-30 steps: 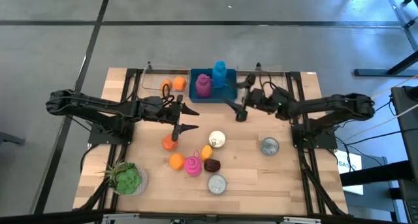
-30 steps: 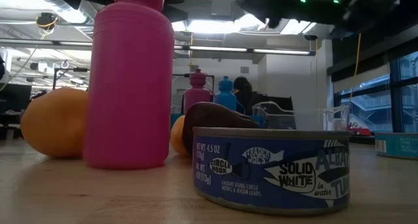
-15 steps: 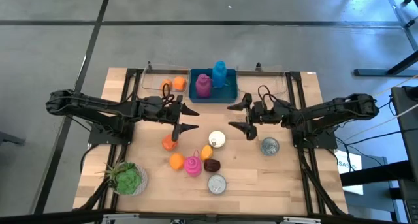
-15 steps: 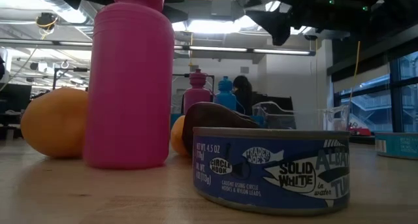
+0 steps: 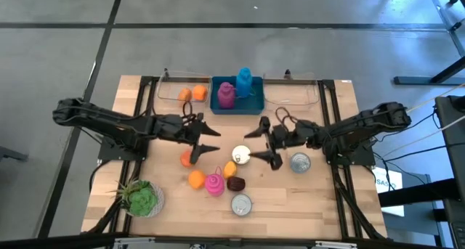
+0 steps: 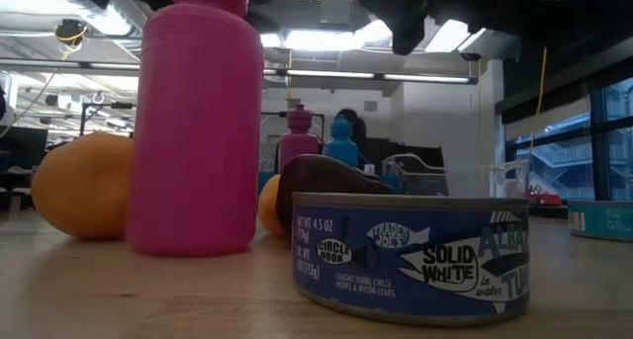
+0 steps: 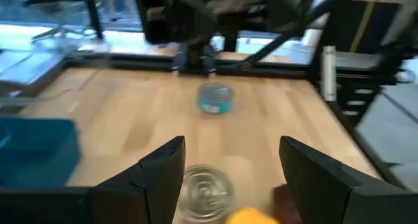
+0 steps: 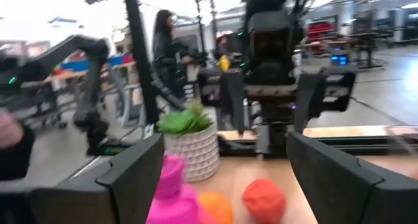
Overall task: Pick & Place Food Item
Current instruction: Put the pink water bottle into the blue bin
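Right end effector [image 5: 258, 145] fingers apart, empty — hovering over table [image 5: 320, 198] centre, just beside round white-lidded food item [image 5: 241, 156]. Left end effector [image 5: 207, 141] fingers apart, empty, above small orange fruit [image 5: 188, 158]. Farther back — blue rectangular bin [image 5: 253, 102] holding magenta bottle [image 5: 226, 95] and blue bottle [image 5: 244, 82].

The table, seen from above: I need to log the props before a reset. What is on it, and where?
Bottles: two, pink and blue, in the blue tray at the far edge.
Pink bottle: one, near middle.
Tuna cans: three, silver; middle, right, near edge.
Orange foods: about five; two far left of the tray, three near middle.
Dark brown item: one, beside the near pink bottle.
Potted plant: one, green, near-left corner.
Left gripper: open, left of centre.
Right gripper: open, beside the middle can.
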